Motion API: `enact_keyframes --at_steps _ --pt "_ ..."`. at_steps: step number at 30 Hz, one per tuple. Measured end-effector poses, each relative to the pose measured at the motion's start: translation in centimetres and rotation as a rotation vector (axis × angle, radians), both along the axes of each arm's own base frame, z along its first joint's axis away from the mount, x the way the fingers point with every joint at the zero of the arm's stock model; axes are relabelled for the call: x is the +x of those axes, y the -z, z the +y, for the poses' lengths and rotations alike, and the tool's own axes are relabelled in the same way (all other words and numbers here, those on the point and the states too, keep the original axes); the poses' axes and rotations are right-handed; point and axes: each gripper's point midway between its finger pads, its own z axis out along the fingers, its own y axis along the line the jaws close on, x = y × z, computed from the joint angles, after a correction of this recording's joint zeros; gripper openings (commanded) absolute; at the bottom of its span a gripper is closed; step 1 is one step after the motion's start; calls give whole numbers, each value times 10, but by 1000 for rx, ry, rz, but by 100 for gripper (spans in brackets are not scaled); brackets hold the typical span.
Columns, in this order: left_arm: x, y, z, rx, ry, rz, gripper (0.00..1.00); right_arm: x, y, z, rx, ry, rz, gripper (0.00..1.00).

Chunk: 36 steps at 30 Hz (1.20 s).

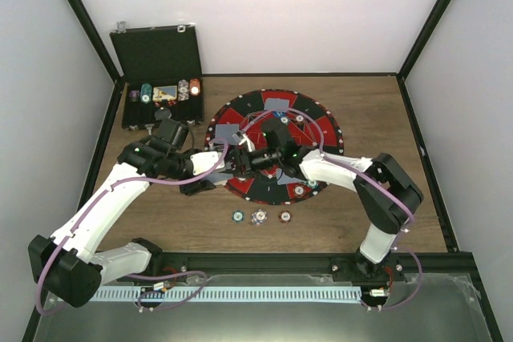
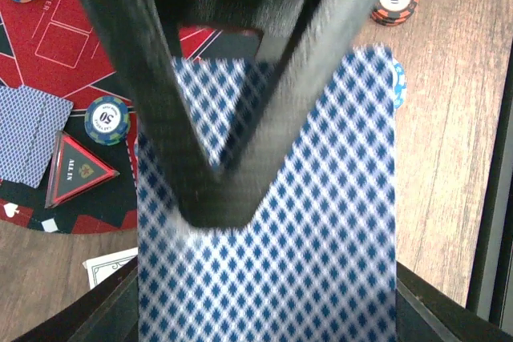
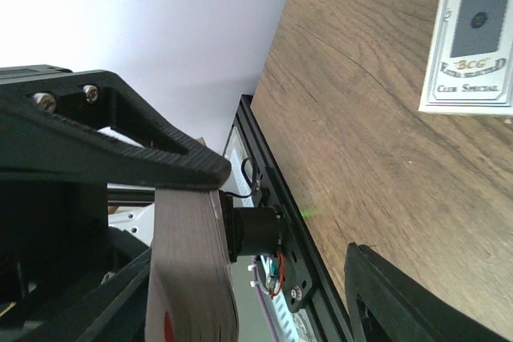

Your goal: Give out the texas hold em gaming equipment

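While the left hand (image 2: 266,318) pinches the card deck (image 2: 321,222), the right hand (image 3: 288,214) is spread against it

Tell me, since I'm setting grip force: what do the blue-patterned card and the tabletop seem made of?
The blue-patterned card looks like coated paper or plastic, smooth with a printed diamond back; which one is unclear. The tabletop looks like wood or wood-print laminate, matte, with visible grain.

The left gripper (image 2: 264,310), holding the cards (image 2: 321,238), and the right gripper (image 3: 288,214) crowd the round mat's (image 1: 321,127) left side. Three chips (image 1: 259,216) lie in front. The table's (image 1: 381,110) right side is open.
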Motion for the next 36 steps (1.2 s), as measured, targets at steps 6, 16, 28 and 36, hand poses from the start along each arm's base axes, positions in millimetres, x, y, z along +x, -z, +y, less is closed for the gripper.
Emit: enact_keyframes --at_steps 6,16,28,36 --pt "1 0 1 7 -4 -5 10 7 -8 -16 4 28 -28 45" --pt "2 1 3 17 -10 -7 10 7 -25 -24 6 53 -65 1" --pt "2 4 3 19 -7 -6 10 49 -7 -99 -95 269 -34 1" --pt "2 4 3 19 -6 -9 10 70 37 -171 -251 435 -20 1"
